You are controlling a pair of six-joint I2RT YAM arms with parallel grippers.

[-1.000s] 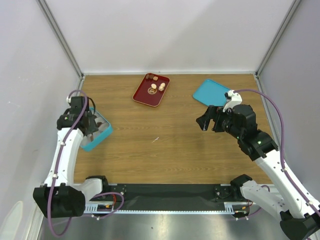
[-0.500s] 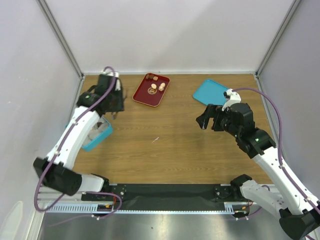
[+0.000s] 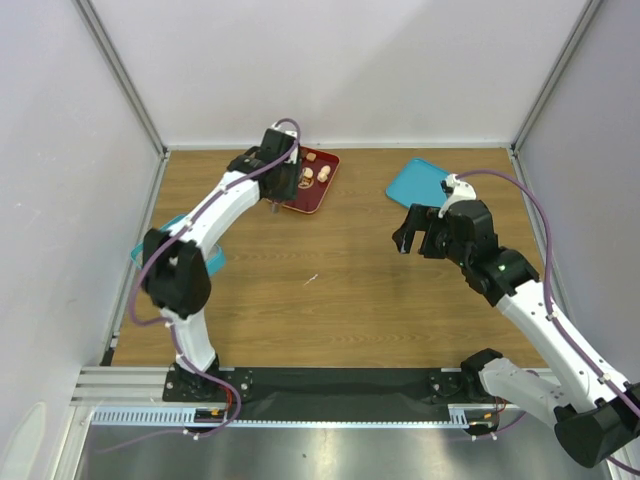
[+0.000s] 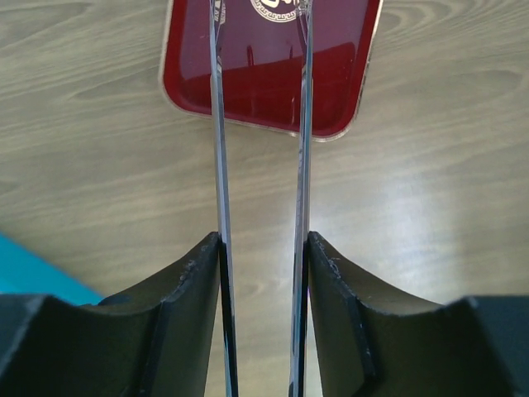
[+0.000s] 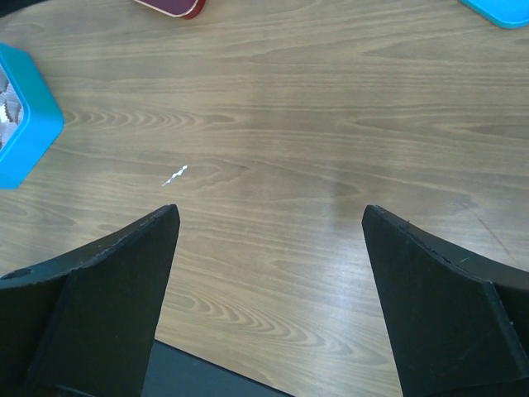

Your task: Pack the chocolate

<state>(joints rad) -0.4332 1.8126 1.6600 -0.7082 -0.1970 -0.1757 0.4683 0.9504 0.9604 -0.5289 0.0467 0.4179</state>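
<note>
Pale chocolate pieces lie in the red tray at the back of the table, with a browner piece near its far edge. My left gripper hovers over the tray's left side. In the left wrist view its two thin blades reach over the red tray, open, with only wood and tray showing between them; no chocolate shows there. My right gripper hangs wide open over bare wood, nothing between its fingers.
The teal box sits at the left, partly behind my left arm; it also shows in the right wrist view. A teal lid lies at the back right. A small white scrap lies mid-table.
My left arm has swung from the teal box at the left up and across to the red tray. The right arm has barely shifted and stays open.
</note>
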